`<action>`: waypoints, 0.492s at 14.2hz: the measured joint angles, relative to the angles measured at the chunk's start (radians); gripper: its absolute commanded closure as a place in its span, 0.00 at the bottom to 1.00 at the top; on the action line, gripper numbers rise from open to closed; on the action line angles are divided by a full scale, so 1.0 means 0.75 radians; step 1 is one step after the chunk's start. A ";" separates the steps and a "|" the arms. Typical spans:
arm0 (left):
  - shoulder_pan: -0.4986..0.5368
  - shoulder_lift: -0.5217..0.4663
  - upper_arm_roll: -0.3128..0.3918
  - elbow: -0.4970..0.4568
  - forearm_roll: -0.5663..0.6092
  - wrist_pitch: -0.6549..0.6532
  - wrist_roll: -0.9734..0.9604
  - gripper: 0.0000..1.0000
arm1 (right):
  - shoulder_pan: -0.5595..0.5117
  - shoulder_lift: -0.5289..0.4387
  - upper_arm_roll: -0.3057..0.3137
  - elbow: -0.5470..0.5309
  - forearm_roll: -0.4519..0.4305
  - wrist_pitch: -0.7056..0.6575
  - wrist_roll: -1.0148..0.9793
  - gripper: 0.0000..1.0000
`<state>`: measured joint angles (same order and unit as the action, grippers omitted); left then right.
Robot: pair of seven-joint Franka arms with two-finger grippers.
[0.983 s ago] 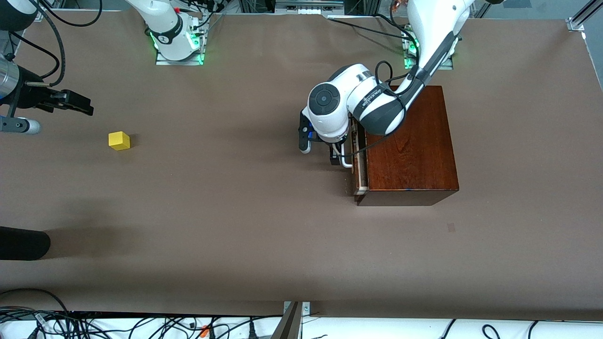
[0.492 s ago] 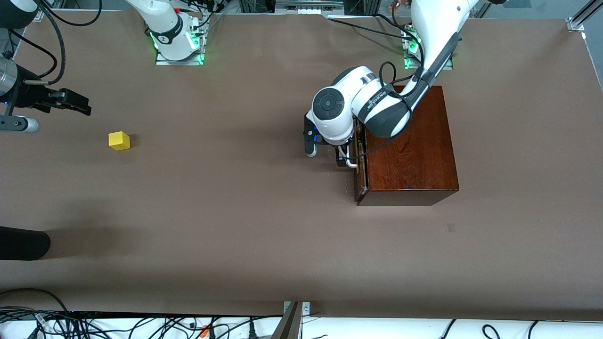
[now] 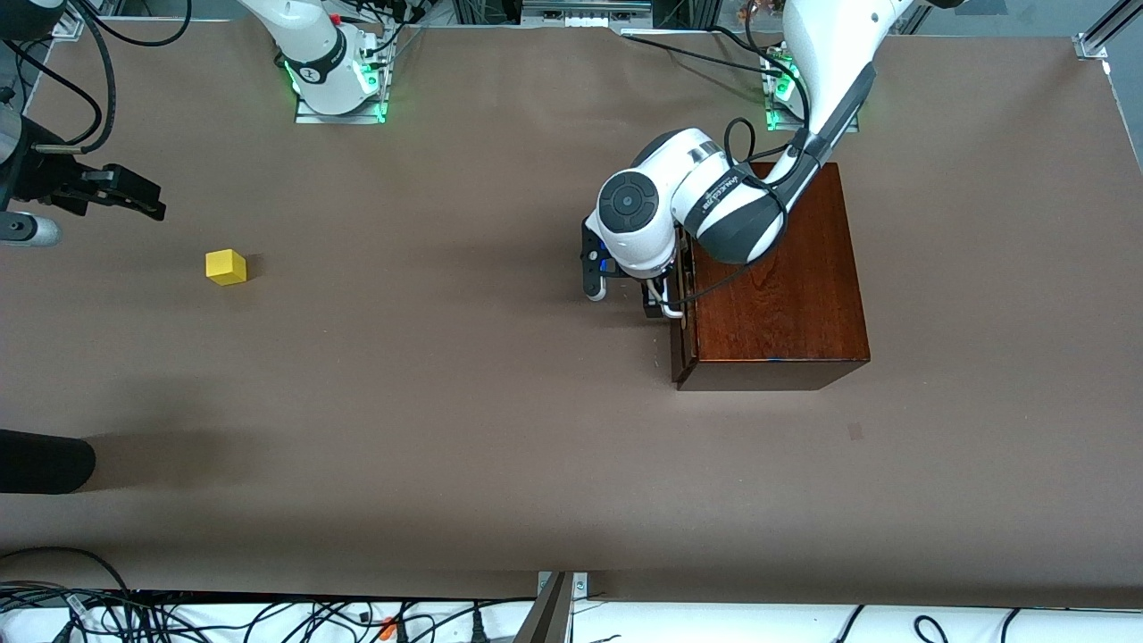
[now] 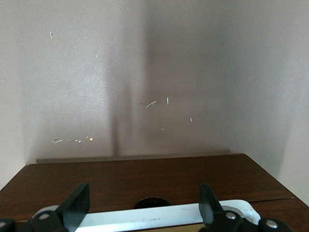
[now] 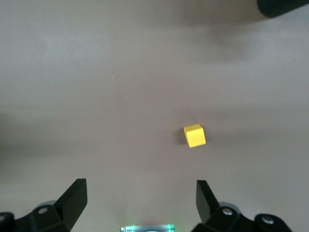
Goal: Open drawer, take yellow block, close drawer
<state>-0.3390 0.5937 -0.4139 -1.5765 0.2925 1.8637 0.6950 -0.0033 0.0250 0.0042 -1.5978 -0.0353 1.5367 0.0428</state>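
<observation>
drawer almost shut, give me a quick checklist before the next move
1. Drawer flush with the wooden box: cannot tell; only a thin seam shows in the front view.
2. Left gripper at the white handle: ok, jaws open, spaced along the bar.
3. Yellow block out of the drawer: ok, it sits on the table toward the right arm's end.
4. Right gripper clear of the block: ok, jaws open, holding nothing, over the table near the block.
5. Block free of contact: ok.
</observation>
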 measured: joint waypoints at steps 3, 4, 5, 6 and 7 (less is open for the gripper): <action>0.002 0.000 0.000 0.001 0.000 -0.001 0.000 0.00 | 0.000 0.000 0.000 -0.020 0.000 0.029 0.000 0.00; 0.002 0.000 0.000 0.002 0.000 -0.001 0.000 0.00 | 0.000 0.000 0.000 -0.027 0.000 0.031 0.000 0.00; 0.002 -0.002 0.000 0.008 0.000 -0.001 -0.003 0.00 | 0.000 0.000 -0.001 -0.030 0.000 0.031 0.000 0.00; 0.003 -0.007 -0.001 0.019 0.000 -0.001 -0.013 0.00 | 0.000 0.000 -0.001 -0.030 0.000 0.028 0.000 0.00; 0.004 -0.015 -0.007 0.032 0.000 -0.001 -0.045 0.00 | 0.000 0.000 -0.001 -0.030 0.000 0.021 0.000 0.00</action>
<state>-0.3359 0.5828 -0.4191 -1.5529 0.2923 1.8629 0.6616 -0.0033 0.0247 0.0036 -1.6205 -0.0353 1.5523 0.0431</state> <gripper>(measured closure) 0.000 0.000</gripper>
